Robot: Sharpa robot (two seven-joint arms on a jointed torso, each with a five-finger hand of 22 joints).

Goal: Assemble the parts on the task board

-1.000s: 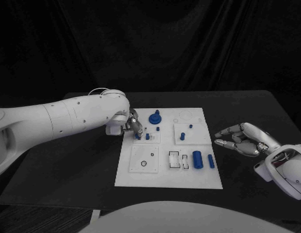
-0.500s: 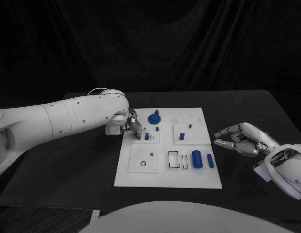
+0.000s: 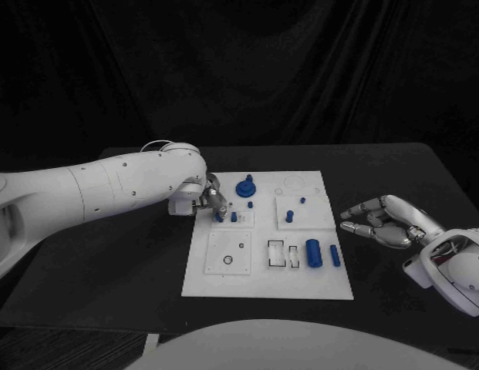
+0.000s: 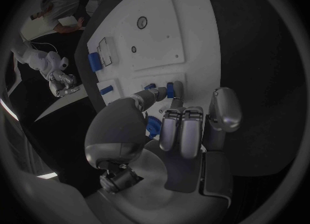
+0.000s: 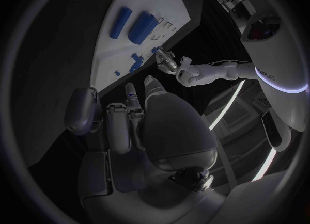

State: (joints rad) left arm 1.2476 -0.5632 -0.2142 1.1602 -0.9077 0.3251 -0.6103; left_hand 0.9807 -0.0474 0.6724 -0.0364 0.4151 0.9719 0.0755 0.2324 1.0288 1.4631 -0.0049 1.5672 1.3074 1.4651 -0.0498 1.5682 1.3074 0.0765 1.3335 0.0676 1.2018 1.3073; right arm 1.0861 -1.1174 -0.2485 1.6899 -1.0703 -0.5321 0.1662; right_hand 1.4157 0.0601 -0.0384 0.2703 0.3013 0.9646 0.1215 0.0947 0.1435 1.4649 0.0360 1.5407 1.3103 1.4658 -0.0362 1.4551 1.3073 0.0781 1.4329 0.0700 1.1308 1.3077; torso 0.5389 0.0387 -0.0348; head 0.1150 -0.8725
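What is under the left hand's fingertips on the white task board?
The silver left hand pinches a small blue peg on the white task board; another blue peg stands beside it. The fingers cover the pinched peg's top, and whether it sits in a hole cannot be seen.

A black table (image 3: pixel 117 254) stood before dark, folded drapes (image 3: pixel 261 69) that closed off the far side. The floor near its left corner lay in shadow.

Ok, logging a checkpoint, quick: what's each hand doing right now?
Left hand: pinching a blue part on the board.
Right hand: fingers curled, holding nothing, beside the board.
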